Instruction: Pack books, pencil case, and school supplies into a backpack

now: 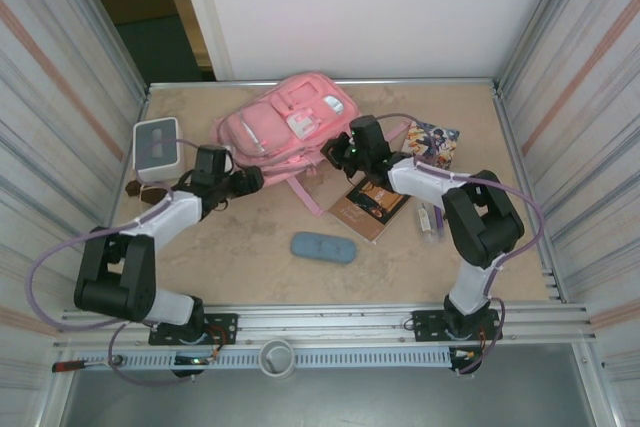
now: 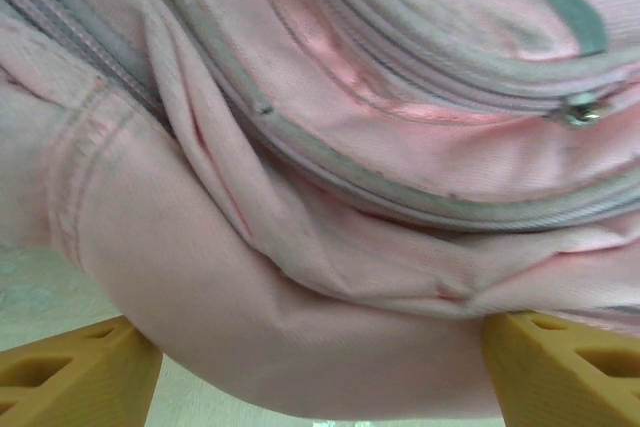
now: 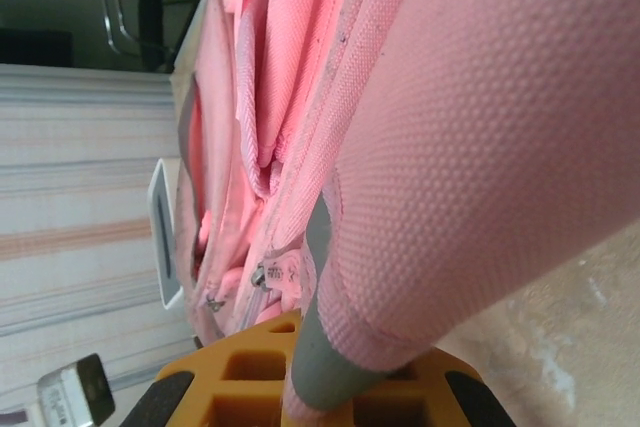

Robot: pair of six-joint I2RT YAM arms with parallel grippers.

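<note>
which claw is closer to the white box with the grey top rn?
Left. The left claw sits at the near-left corner of the pink backpack, just right of the white box; the right claw is farther right, shut on the backpack's right edge.

Pink backpack [image 1: 283,125] rear, seemingly zipped; books [image 1: 372,211], pencil case [image 1: 323,247] outside.

- My left arm [image 1: 165,217] stretches forward, elbow raised; the left gripper [image 1: 252,180] has its fingers [image 2: 70,382] spread wide.
- My right arm [image 1: 430,182] folds inward from a raised elbow; the right gripper [image 1: 338,150] has its fingers [image 3: 250,367] pinched tight on the backpack [image 1: 285,122].
</note>
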